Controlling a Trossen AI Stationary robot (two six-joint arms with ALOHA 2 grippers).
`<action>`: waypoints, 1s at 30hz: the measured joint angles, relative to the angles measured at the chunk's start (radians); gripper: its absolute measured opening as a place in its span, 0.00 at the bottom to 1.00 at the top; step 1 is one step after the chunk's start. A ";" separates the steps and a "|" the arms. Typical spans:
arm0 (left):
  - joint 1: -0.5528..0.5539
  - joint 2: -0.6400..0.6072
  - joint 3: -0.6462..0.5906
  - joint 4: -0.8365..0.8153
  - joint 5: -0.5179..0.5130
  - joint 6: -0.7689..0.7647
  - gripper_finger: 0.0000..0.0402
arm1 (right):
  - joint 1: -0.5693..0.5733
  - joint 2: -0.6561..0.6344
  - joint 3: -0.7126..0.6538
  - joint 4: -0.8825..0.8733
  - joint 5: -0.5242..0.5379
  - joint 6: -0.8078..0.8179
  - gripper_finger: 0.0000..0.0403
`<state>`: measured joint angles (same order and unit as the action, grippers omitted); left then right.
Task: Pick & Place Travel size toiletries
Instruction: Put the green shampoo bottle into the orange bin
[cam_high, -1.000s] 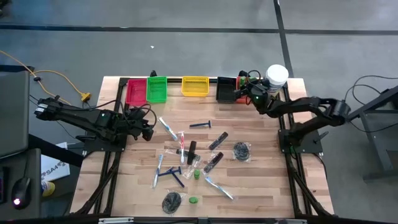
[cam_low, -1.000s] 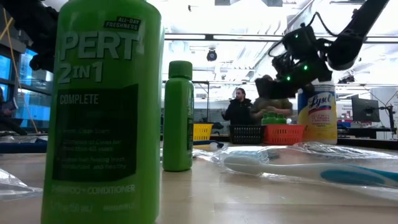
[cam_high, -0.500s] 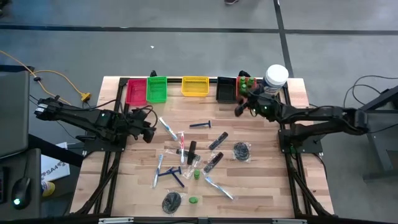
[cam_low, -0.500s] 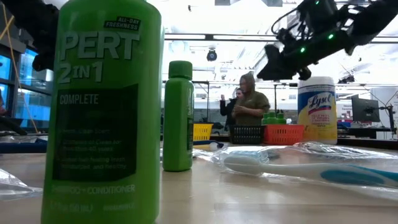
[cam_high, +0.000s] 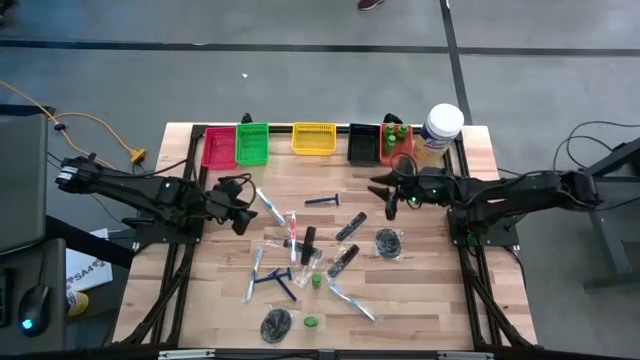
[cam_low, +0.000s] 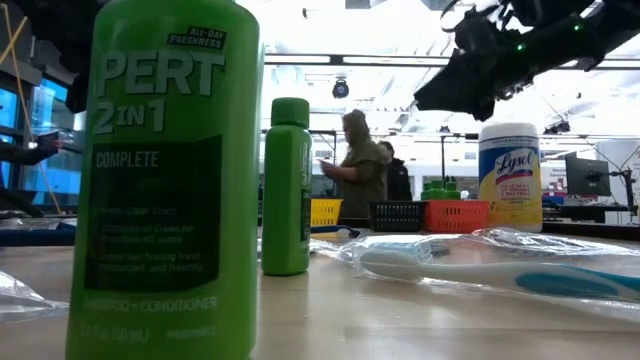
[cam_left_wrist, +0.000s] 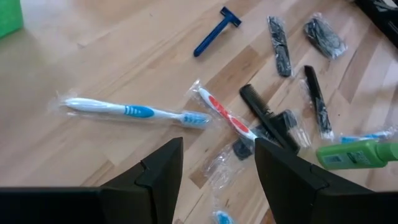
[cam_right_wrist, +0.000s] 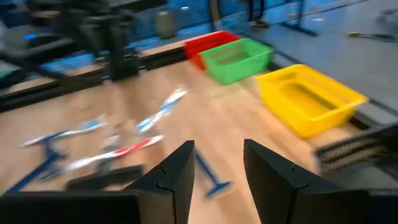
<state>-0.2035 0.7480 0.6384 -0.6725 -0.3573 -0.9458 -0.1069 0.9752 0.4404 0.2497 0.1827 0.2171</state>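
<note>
The travel size toiletries lie scattered on the wooden table's middle: a blue razor (cam_high: 322, 200), wrapped toothbrushes (cam_high: 270, 207) (cam_left_wrist: 134, 111), black combs (cam_high: 350, 226), a dark mesh puff (cam_high: 389, 242) and small green bottles (cam_high: 316, 262). One green bottle (cam_low: 287, 185) stands upright on its base. More green bottles (cam_high: 396, 131) sit in the orange bin (cam_high: 398, 150). My left gripper (cam_left_wrist: 217, 146) hangs open above the table's left part, short of the toothbrushes. My right gripper (cam_right_wrist: 217, 149) is open and empty, raised near the blue razor, in front of the bins.
Red (cam_high: 217, 147), green (cam_high: 252, 143), yellow (cam_high: 313, 138) and black (cam_high: 362, 145) mesh bins line the far edge. A large white jar (cam_high: 443, 125) stands at the far right corner. A big green bottle (cam_low: 165, 170) stands right in front of the low camera. People move in the room behind.
My right gripper has drawn back from over the orange and black bins toward the table's middle and near side. It has risen and tipped from pointing down to nearly level. Its fingers have stayed apart. The toiletries have not moved.
</note>
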 joint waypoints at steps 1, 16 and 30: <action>0.000 0.003 0.000 -0.001 0.000 -0.001 0.48 | 0.014 0.000 0.000 0.001 -0.013 0.000 0.32; 0.000 0.003 0.000 -0.003 0.000 -0.047 0.48 | 0.164 0.056 0.197 -0.200 -0.155 -0.170 0.32; 0.000 -0.032 0.000 -0.067 0.015 -0.020 0.48 | 0.368 0.429 0.590 -0.486 -0.230 -0.437 0.63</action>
<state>-0.2035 0.7158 0.6384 -0.7397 -0.3424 -0.9654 0.2607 1.4038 1.0303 -0.2365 -0.0475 -0.2202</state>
